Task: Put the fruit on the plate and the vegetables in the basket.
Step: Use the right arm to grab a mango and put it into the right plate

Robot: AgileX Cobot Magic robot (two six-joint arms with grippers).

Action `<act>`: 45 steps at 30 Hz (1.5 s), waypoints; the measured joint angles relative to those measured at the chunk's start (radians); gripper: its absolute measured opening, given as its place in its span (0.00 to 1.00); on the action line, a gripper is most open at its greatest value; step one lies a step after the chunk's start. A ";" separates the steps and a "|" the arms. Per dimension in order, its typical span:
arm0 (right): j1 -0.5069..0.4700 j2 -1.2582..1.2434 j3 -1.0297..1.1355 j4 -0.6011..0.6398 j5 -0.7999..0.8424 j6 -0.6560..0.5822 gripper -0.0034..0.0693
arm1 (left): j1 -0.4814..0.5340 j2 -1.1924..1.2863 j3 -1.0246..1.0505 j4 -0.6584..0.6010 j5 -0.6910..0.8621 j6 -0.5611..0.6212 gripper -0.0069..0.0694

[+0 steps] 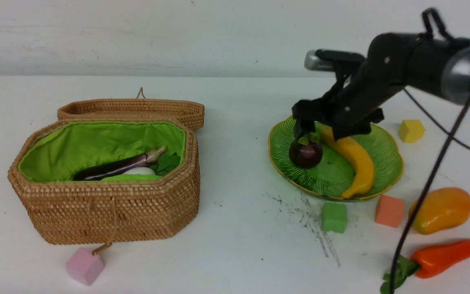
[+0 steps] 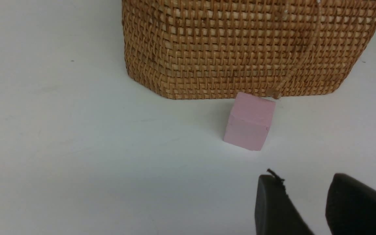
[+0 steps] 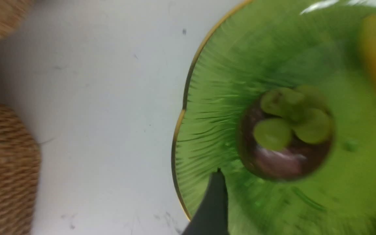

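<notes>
Because the mangosteen (image 1: pixel 305 154) sits with its leaves up on the left part of the plate (image 1: pixel 328 173), its weight carried by the ribbed dish, nothing needs to hold it. The right gripper (image 1: pixel 320 131) hangs just above, jaws spread wide to either side and gripping nothing. Beside it the banana (image 1: pixel 357 163) lies along the plate's middle, so two fruits are home. The mango (image 1: pixel 443 209) rests on the table off the plate's right side, and the orange-red carrot (image 1: pixel 447 256) lies nearer the robot. I judge these two are left to sort, the mango likely first. Well to the left, the basket (image 1: pixel 108 212) stands with its lid (image 1: pixel 137 108) thrown back behind it, which leaves the green-lined well reachable. The eggplant (image 1: pixel 116 167), radish (image 1: pixel 139 170) and light-green piece (image 1: pixel 131 178) lie inside. The left gripper (image 2: pixel 308 202) hovers low by the basket's outer wall near a pink cube (image 2: pixel 248 122), fingers partly apart and empty.
</notes>
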 joint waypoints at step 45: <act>-0.301 -0.014 0.418 -0.180 0.017 0.786 0.76 | 0.000 0.000 0.000 0.000 0.000 0.000 0.40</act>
